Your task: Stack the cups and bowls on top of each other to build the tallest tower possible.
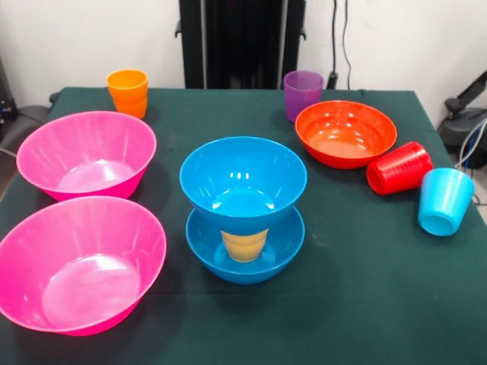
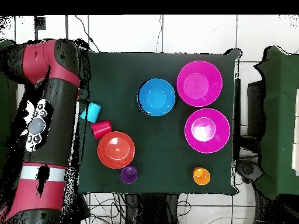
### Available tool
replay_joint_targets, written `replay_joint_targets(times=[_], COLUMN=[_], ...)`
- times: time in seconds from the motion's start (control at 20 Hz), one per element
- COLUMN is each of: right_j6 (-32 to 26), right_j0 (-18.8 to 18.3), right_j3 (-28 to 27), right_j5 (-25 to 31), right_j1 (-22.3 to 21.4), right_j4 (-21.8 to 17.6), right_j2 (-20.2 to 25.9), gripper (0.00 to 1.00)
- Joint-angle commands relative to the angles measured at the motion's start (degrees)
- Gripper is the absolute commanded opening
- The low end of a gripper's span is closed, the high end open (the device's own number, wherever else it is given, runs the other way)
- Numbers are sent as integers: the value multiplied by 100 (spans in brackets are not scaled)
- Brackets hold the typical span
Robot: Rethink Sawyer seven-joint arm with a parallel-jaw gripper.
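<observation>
The tower stands mid-table: a lower blue bowl [image 1: 204, 245] holds an upright yellow cup [image 1: 245, 244], and a second blue bowl [image 1: 243, 179] rests on that cup. From above only the top blue bowl [image 2: 156, 97] shows. Two pink bowls [image 1: 87, 156] [image 1: 80, 266] sit open side up to its left. An orange-red bowl [image 1: 346, 133] lies at the right rear. The orange cup [image 1: 128, 91] and purple cup [image 1: 303, 93] stand upright at the back. A red cup [image 1: 399, 167] lies on its side beside a light blue cup [image 1: 444, 199], also on its side. The gripper just shows near the light blue cup.
The red and black arm [image 2: 47, 116] is drawn back beside the table's edge, close to the light blue cup [image 2: 90, 112] and red cup [image 2: 101, 129]. The dark green tablecloth [image 1: 365, 289] covers the whole table. Cables hang beyond its edges.
</observation>
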Motion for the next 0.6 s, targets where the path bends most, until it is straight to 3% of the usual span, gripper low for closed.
replay_joint_targets(times=[0.05, 0.3, 0.6], right_j6=[1467, 1550, 1840], right_j0=[164, 344, 585], right_j3=[726, 890, 1373], right_j5=[-484, -797, -1559], right_j1=[144, 138, 202], right_j4=[75, -135, -48], right_j2=[619, 490, 606], gripper=[100, 100, 100])
